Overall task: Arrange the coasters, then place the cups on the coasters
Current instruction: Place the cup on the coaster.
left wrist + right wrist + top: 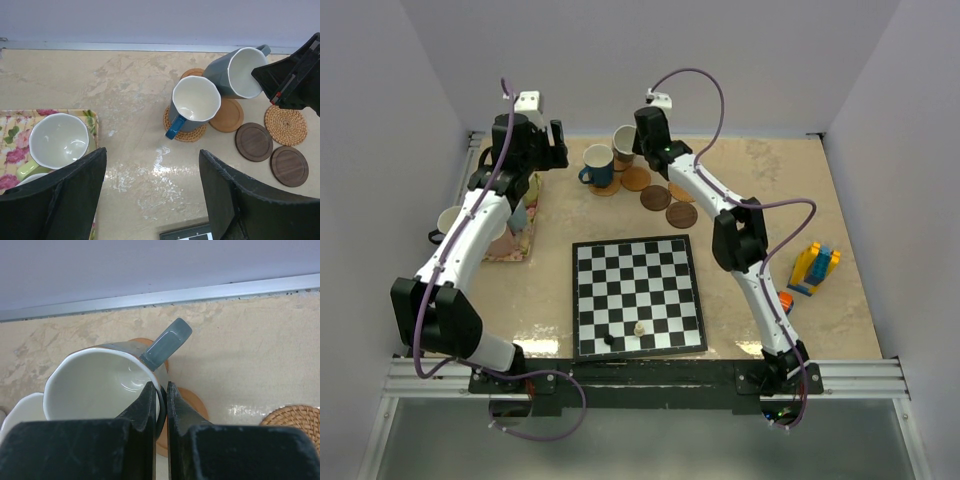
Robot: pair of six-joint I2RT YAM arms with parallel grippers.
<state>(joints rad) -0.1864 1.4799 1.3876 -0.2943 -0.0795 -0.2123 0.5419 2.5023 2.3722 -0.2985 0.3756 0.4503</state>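
The right hand, stretched toward twelve o'clock, is clamping the rim of a tilted glossy teal ceramic mug; the left hand is hovering, spread apart.

Left arm: reaches to the far left; your left gripper hangs between the floral mat and the dark blue cup.
Right arm: reaches far centre; your right gripper is at the rim of the far cup.
Dark blue cup: stands on a woven coaster.
Loose coasters: two tan, two dark brown, close together right of the cups.
Mat: a pale cup at its left; the rest is under your arm.
Chessboard: near centre, with two pieces near its front edge.
Toy blocks: right side, well apart.
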